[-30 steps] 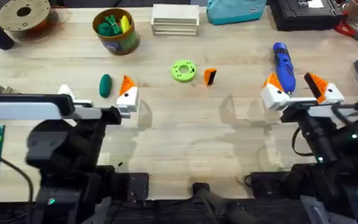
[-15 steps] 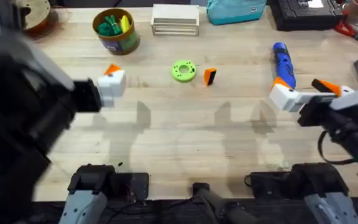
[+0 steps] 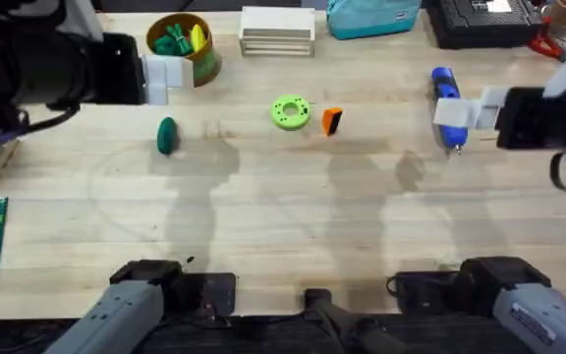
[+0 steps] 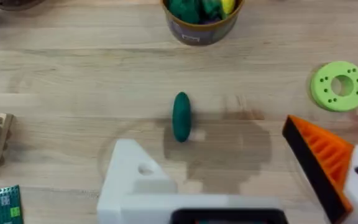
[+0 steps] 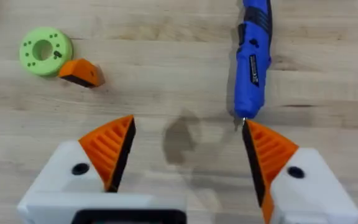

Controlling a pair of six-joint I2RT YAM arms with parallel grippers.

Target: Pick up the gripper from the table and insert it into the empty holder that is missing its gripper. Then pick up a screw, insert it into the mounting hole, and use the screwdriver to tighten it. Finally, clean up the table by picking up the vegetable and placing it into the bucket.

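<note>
Two end effectors, left point(image 4: 232, 180), right point(image 5: 185, 155), one vegetable point(image 3: 167, 136)

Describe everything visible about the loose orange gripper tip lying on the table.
The gripper is a small wedge of orange plastic with one black side. It lies loose on the bare wooden table, just beside the green ring-shaped disc, apparently not touching it. No end effector holds it; the blue screwdriver lies well off to its side.
</note>
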